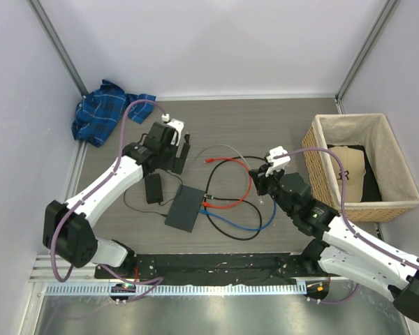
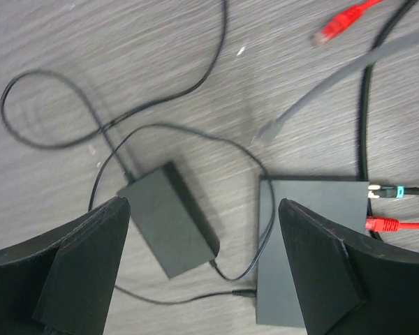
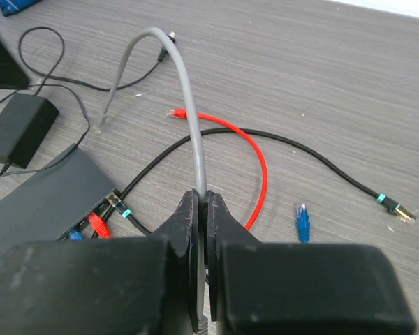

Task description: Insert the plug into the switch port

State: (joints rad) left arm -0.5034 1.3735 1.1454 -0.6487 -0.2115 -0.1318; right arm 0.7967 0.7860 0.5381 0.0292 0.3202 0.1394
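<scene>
The switch [image 1: 185,208] is a flat dark grey box on the table; it also shows in the left wrist view [image 2: 314,230] and the right wrist view [image 3: 49,202]. Its port edge holds a red plug [image 3: 96,225] and a black teal-banded plug [image 3: 119,206]. My right gripper [image 3: 201,199] is shut on a grey cable [image 3: 188,105], right of the switch [image 1: 262,174]. The cable arcs up, and its grey plug [image 3: 101,122] hangs free near the switch [image 2: 267,130]. My left gripper [image 2: 204,209] is open and empty, above the switch and adapter [image 1: 176,157].
A black adapter brick [image 2: 167,220] with a thin cord lies left of the switch. Loose ends of a red [image 3: 173,112], a blue [image 3: 303,222] and a black cable [image 3: 398,208] lie on the table. A wicker basket [image 1: 314,164] stands right, and a blue cloth [image 1: 101,112] lies back left.
</scene>
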